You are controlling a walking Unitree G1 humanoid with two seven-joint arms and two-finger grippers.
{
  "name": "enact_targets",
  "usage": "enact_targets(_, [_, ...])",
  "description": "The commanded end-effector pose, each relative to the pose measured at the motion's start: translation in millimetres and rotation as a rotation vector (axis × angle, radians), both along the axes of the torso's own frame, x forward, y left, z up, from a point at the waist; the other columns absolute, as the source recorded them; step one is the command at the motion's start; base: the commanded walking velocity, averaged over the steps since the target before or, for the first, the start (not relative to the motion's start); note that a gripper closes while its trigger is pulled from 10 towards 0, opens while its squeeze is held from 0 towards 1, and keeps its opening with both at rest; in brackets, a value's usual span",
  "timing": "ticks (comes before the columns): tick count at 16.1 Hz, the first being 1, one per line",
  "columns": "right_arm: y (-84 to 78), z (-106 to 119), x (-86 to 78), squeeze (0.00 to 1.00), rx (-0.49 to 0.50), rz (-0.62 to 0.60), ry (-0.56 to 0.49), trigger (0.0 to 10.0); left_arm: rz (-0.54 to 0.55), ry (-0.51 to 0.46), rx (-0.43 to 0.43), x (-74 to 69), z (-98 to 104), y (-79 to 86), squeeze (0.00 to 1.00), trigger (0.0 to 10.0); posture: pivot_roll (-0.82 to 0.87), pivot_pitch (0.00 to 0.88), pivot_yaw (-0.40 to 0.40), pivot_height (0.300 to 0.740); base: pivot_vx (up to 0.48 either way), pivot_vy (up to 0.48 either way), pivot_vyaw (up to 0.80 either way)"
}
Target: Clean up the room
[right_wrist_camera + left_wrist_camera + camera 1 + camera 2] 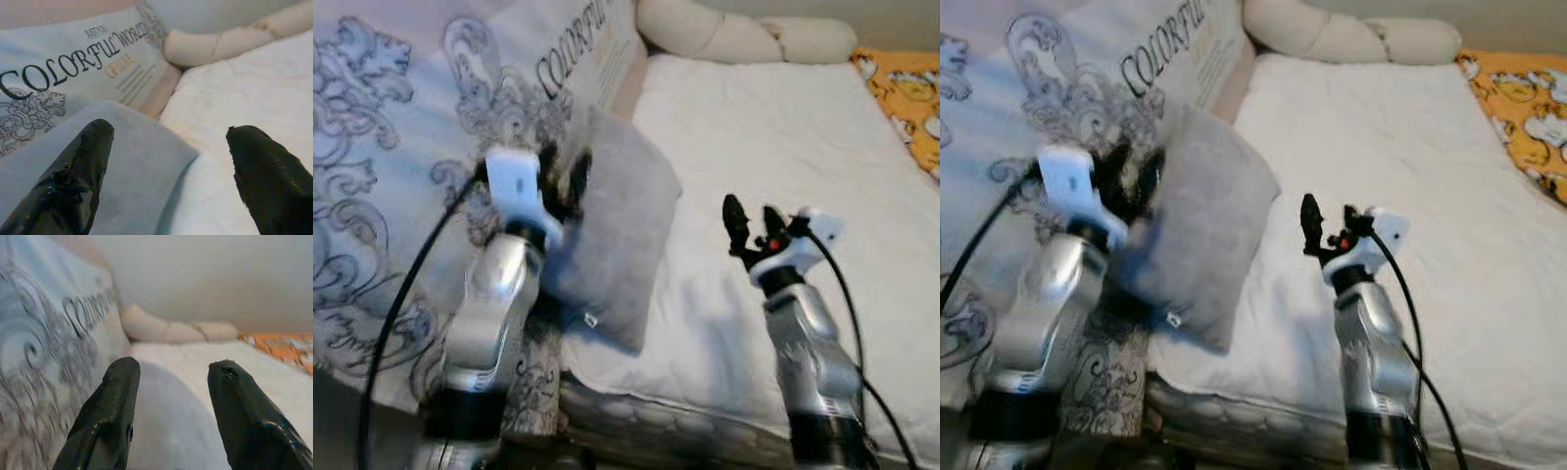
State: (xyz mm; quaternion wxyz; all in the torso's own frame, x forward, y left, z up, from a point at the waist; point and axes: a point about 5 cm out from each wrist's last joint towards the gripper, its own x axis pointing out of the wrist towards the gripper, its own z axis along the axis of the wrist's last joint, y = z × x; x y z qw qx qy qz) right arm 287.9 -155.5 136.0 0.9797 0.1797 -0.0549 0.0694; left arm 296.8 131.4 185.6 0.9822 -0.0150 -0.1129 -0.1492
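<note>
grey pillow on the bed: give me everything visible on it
The grey pillow is a plain, soft-looking cushion in matte grey fabric, roughly square, with a small tag near its lower edge. It stands tilted on the white bed sheet near the mattress's front edge, leaning back against the patterned duvet printed with "COLORFUL". The left gripper, fingers open, is at its upper left edge; contact can't be confirmed. The right gripper hovers apart, open.
</note>
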Motion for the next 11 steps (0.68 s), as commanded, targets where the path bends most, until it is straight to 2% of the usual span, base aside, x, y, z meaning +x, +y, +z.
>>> enact_targets(1, [0.1, 10.5, -6.3, 0.0, -0.055, -0.017, -0.034, 10.0, -0.023, -0.015, 0.049, -6.8, 1.8, -3.6, 0.0, 10.0, 0.0, 0.0, 0.021, 0.74, 0.0, 0.0, 0.0])
enact_targets(2, [-0.7, 13.2, -10.5, 0.0, -0.079, -0.025, -0.062, 10.0, -0.022, -0.023, 0.078, -11.0, 1.0, -4.1, 0.0, 10.0, 0.0, 0.0, 0.019, 0.74, 0.0, 0.0, 0.0])
enact_targets(5, [8.7, 12.2, -24.5, 0.0, -0.141, 0.045, 0.025, 10.0, -0.019, -0.039, 0.143, -22.8, 5.4, -8.8, 0.0, 10.0, -0.01, 0.0, 0.013, 0.74, 0.0, 0.0, 0.0])
enact_targets(8, [8.8, 9.9, -30.0, 0.0, -0.21, 0.017, 0.058, 10.0, -0.007, -0.001, 0.127, -26.5, 0.6, -8.4, 0.0, 10.0, -0.01, 0.0, 0.015, 0.74, 0.0, -0.437, 0.0])
enact_targets(11, [7.7, 11.9, -31.7, 0.0, -0.25, 0.01, 0.089, 10.0, 0.051, 0.08, 0.109, -29.5, -12.6, 2.3, 0.0, 10.0, -0.02, 0.0, 0.013, 0.74, 0.0, -0.464, 0.0])
